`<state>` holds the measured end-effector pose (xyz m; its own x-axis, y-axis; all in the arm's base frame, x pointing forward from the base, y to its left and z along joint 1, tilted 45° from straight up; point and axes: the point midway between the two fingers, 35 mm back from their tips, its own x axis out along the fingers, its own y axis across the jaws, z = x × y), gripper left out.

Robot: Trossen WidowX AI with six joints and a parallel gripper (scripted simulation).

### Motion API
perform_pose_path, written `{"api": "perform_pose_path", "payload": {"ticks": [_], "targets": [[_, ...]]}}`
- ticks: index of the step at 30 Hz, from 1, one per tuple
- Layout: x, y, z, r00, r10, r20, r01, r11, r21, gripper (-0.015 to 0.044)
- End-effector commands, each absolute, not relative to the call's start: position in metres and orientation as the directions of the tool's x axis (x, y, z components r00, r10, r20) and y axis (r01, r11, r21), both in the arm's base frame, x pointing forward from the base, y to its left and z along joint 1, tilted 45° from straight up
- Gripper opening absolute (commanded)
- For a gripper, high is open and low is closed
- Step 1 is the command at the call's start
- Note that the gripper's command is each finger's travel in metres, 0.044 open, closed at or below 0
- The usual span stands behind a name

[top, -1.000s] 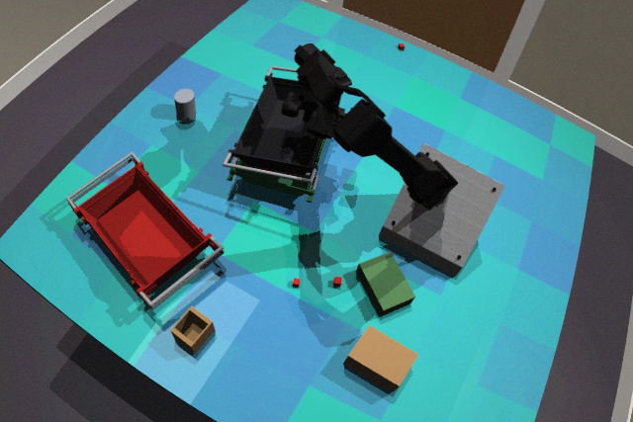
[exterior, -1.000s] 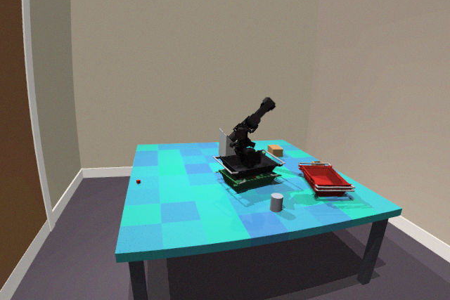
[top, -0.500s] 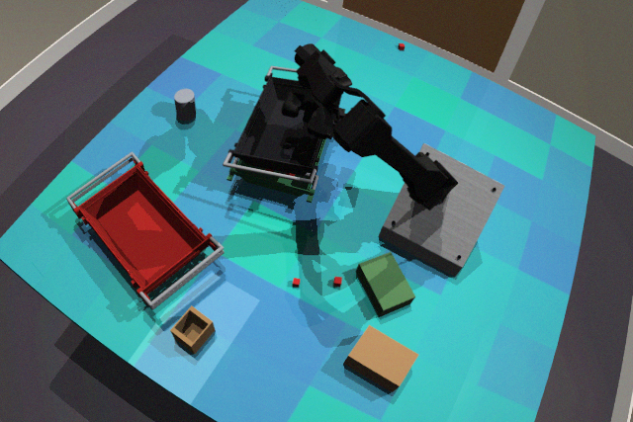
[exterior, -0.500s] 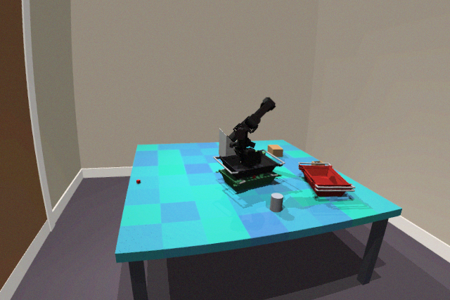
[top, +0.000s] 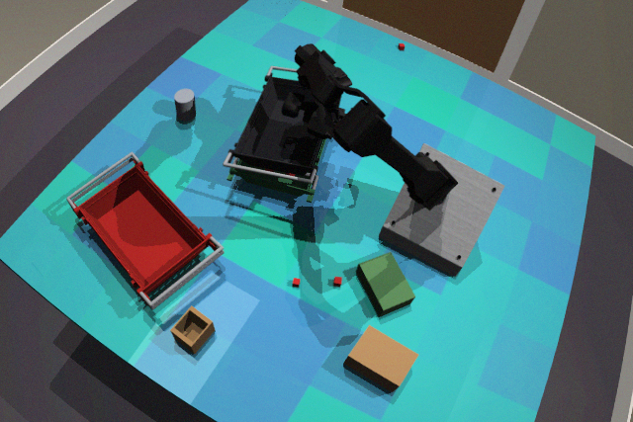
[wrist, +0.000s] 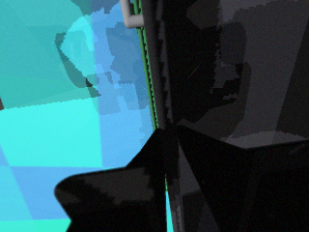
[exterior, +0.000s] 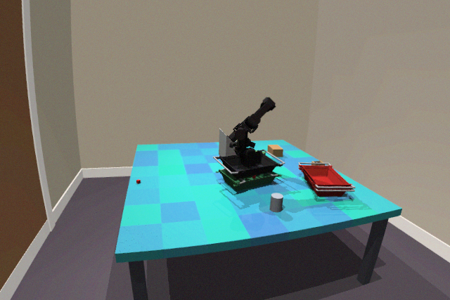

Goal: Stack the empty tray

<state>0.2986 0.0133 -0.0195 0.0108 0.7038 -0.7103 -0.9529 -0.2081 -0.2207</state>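
Observation:
The empty black tray [top: 261, 137] [exterior: 236, 168] [wrist: 266, 63] is directly over the loaded green tray [top: 276, 184] [exterior: 247, 183] and looks about level. Its two silver bars stand out over its ends. My gripper [top: 326, 132] [wrist: 168, 130] is shut on the black tray's long side wall, on the side toward the robot's base. A little red of the load shows between the trays. The green tray's bars and most of its load are hidden. I cannot tell whether the black tray touches the bars or hangs just above them.
An empty red tray [top: 137, 225] [exterior: 327, 179] has its bars out. A grey cylinder [top: 185, 106] [exterior: 276, 202], an open wooden box [top: 193, 329], a green block [top: 384, 279], an orange block [top: 383, 353] [exterior: 275, 150] and small red cubes [top: 296, 282] [top: 337, 281] [top: 401, 46] stand around.

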Motion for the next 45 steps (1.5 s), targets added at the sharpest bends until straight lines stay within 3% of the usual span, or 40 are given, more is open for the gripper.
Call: {"api": "perform_pose_path", "payload": {"ticks": [1,45], "targets": [[0.296,0.019,-0.022,-0.014,0.702,-0.712,-0.952,-0.228,-0.206,0.0000],[0.294,0.026,-0.029,-0.014,0.703,-0.711,-0.952,-0.228,-0.206,0.0000]]}}
